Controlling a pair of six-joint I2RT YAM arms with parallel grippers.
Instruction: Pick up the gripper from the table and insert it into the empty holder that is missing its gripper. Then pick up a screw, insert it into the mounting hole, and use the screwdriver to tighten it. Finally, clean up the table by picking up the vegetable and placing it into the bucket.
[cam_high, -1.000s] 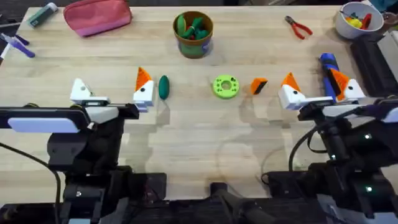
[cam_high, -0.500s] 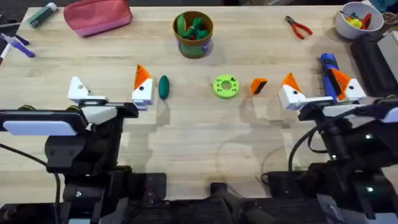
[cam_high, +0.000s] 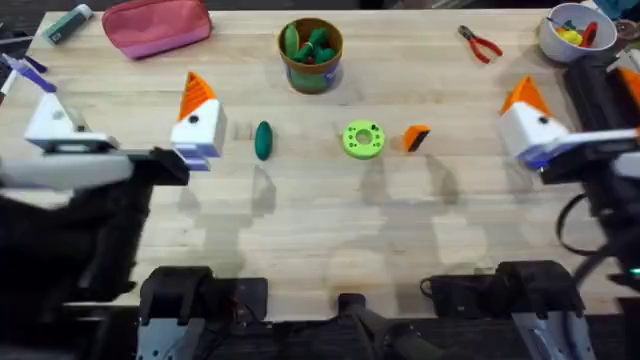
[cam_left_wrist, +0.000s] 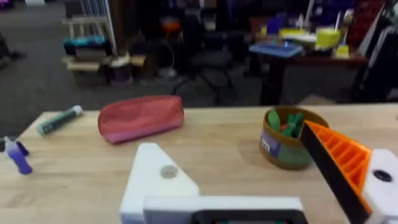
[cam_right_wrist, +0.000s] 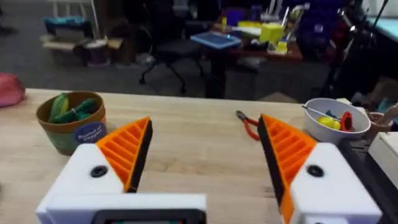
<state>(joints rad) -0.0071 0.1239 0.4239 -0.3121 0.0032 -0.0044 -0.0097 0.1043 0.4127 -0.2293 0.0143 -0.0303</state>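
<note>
Overhead cam looks down and fwd, both wrist cams low, facing bucket at far edge

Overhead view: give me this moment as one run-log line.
left gripper: open, raised, one tip missing | right gripper: open, empty | gripper: on table | vegetable: on table | bucket: holds green pieces

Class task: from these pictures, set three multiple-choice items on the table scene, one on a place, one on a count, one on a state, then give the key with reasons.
1. What lies between the vegetable and the gripper?
A. red pouch
B. green ring
C. pliers

2. How many orange tips does the left gripper carry?
A. none
B. one
C. two

3. What is the state of the bucket?
A. upright, holding green pieces
B. tipped over
C. empty

Key:
B, the green ring sits between them in the overhead view.
B, one mount is bare white, the holder.
A, it stands upright with green pieces inside.
</note>
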